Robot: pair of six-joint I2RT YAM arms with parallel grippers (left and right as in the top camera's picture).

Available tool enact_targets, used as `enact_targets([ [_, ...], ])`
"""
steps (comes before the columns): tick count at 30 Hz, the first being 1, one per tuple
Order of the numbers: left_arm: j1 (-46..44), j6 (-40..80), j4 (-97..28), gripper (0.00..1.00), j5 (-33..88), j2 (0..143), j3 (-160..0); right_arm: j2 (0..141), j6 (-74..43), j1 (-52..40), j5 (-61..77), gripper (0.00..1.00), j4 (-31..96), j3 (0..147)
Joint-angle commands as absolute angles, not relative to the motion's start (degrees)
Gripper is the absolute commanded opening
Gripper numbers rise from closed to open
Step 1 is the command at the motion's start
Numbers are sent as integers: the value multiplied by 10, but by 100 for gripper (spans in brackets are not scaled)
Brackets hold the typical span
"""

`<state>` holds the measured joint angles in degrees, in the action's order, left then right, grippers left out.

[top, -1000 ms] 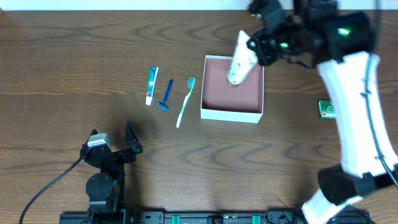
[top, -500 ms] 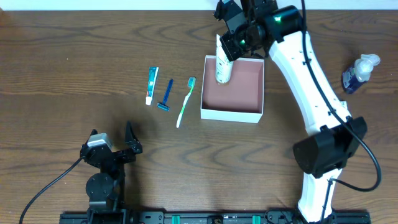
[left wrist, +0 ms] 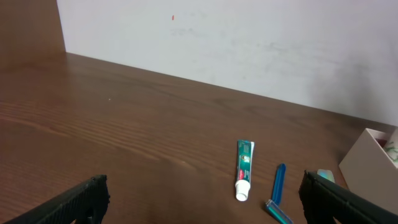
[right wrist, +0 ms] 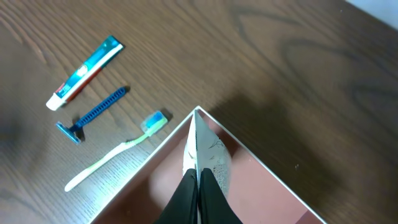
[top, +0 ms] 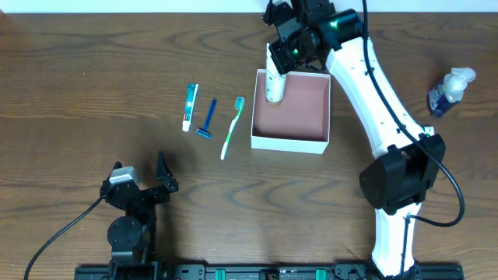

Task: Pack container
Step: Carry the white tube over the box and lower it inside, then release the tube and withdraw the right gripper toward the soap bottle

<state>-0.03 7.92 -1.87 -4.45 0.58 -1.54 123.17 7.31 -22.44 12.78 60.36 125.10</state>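
Note:
The container [top: 315,138] is a square shallow box with white walls and a pink-brown inside, right of centre; it also shows in the right wrist view [right wrist: 155,162]. My right gripper [top: 289,56] is shut on the flat end of a white tube [top: 274,84], which hangs over the box's far left corner. In the right wrist view the tube [right wrist: 208,155] hangs below the closed fingers [right wrist: 198,186]. My left gripper [top: 144,183] is open and empty near the front left; its view [left wrist: 199,199] faces the toiletries.
A toothpaste tube [top: 190,106], a blue razor [top: 208,119] and a green-white toothbrush [top: 231,127] lie left of the box. A spray bottle [top: 445,91] lies at the far right. The white wall stands behind the table's back edge.
My right arm has swung left with the white tube, from over the box's right side to its far left corner, and the tube has turned upright. The left arm has not moved.

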Motion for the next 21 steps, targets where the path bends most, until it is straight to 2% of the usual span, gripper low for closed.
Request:
enact_targets([
  [1, 3, 83, -38, 98, -49, 2, -2, 1225, 62, -239, 133, 1, 597, 1267],
  [10, 3, 83, -38, 98, -49, 2, -2, 1226, 62, -246, 133, 2, 597, 1267],
  [14, 3, 83, -38, 98, -49, 2, -2, 1226, 62, -246, 133, 13, 597, 1267],
  [17, 3, 83, -38, 98, -49, 2, -2, 1226, 62, -246, 133, 29, 599, 1267],
  [21, 3, 83, -38, 98, -49, 2, -2, 1226, 62, -246, 103, 38, 597, 1267],
])
